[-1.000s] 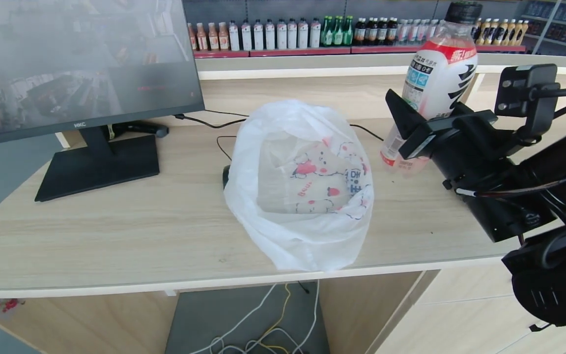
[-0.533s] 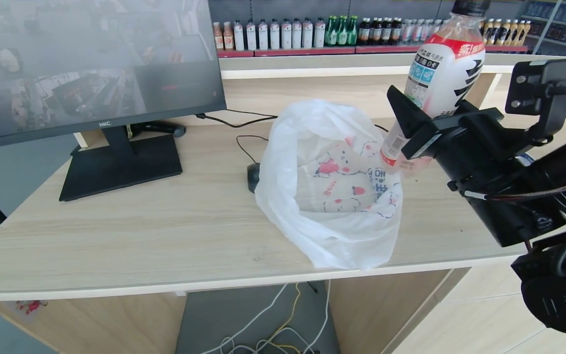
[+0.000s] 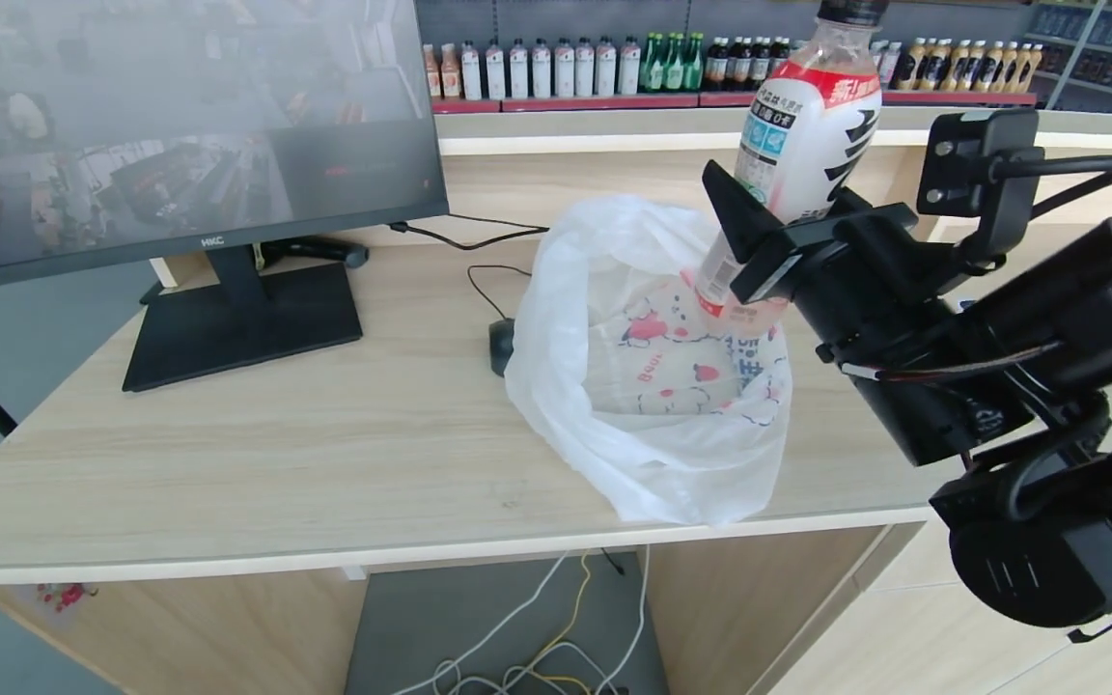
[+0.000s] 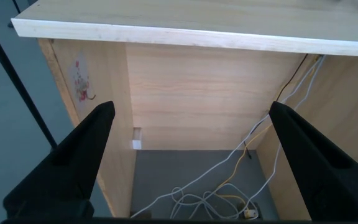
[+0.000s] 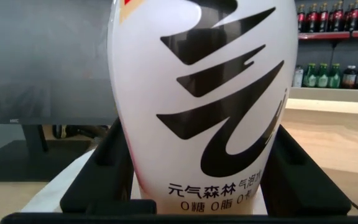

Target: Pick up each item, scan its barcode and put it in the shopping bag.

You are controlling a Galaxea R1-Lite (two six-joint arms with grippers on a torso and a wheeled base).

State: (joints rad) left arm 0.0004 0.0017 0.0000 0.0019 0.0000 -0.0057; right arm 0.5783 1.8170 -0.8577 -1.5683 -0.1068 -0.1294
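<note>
As the right fingers [image 3: 747, 227] clench the bottle [image 3: 802, 125], its base now hangs over the bag [image 3: 653, 454] mouth, having come across from beside it: lowering seems next. Left wrist view adds: left fingers [image 4: 73, 168] spread apart, in front of the bench [image 3: 276, 444] edge, above cables [image 4: 204, 200].

A light wood table [image 3: 228, 463] has a big dark monitor [image 3: 180, 125] on its far left part. A small black mouse [image 3: 499, 346] sits near the table's middle. White and yellow wires [image 3: 527, 647] hang under the table. Behind the table, a red shelf [image 3: 566, 100] holds a row of bottles [image 3: 556, 68].
</note>
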